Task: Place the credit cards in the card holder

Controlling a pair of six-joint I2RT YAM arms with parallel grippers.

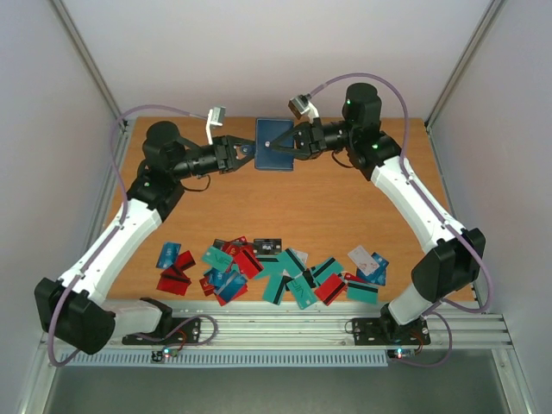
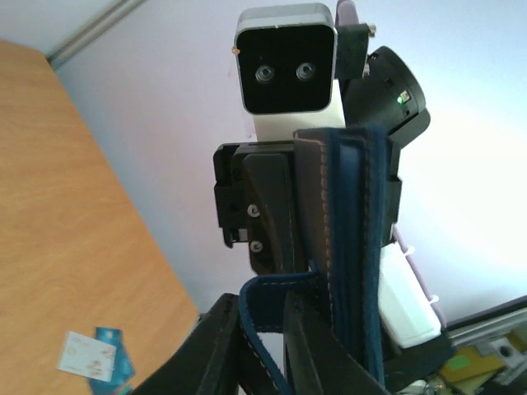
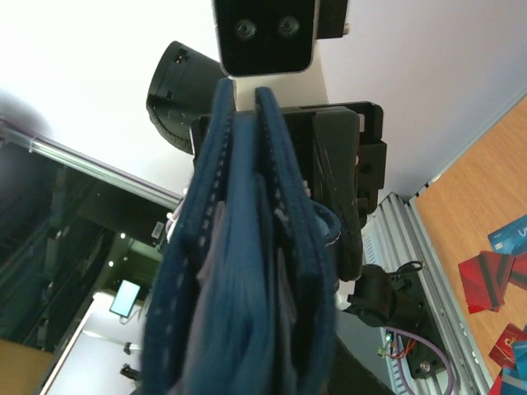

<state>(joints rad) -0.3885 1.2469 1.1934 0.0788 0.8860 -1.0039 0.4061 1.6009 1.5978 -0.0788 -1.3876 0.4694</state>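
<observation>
The step in hand is opening the card holder [image 1: 274,142], and no card is in it yet. It is held up over the far middle of the table [image 1: 362,198], between the two arms. The right gripper [image 1: 291,145] is clamped on its right edge, and in the right wrist view the navy case rises edge-on from between that gripper's own fingers. The left gripper [image 1: 246,152] meets it from the other side with its fingers drawn close around the stitched closing strap of the case, but whether they pinch it I cannot tell. The credit cards [image 1: 259,263] lie scattered well apart from it, along the near edge of the table. Next, I judge, the left needs a sure hold to peel that strap away and bare the pockets, so that a card can be fetched
</observation>
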